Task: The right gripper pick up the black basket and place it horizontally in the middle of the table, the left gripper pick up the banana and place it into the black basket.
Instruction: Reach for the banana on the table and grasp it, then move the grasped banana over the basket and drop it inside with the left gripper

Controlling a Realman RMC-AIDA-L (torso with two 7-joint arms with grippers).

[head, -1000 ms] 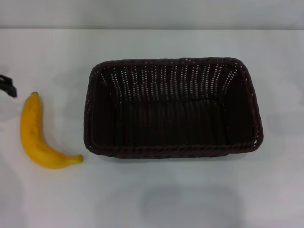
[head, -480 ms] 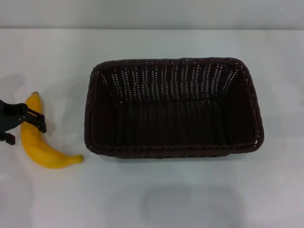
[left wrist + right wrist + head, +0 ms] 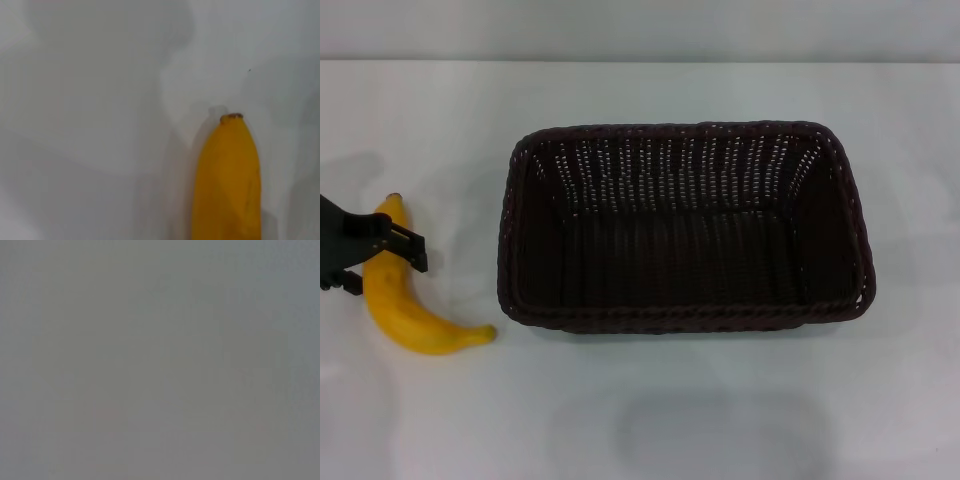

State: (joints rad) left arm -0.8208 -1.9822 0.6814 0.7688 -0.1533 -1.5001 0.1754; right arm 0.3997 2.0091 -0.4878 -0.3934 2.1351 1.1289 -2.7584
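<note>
The black basket stands lengthwise across the middle of the white table, empty. The yellow banana lies on the table to the left of the basket, its dark tip pointing away from me. My left gripper reaches in from the left edge, low over the banana's far half. Its black jaws are spread, one on each side of the fruit. The left wrist view shows the banana close up on the table. My right gripper is out of view, and its wrist view is plain grey.
A narrow strip of bare table separates the banana from the basket's left wall. The table's far edge runs along the top of the head view.
My left gripper has come in from the left edge, moving right and toward me until its jaws straddle the banana. The banana and the basket have not moved.
</note>
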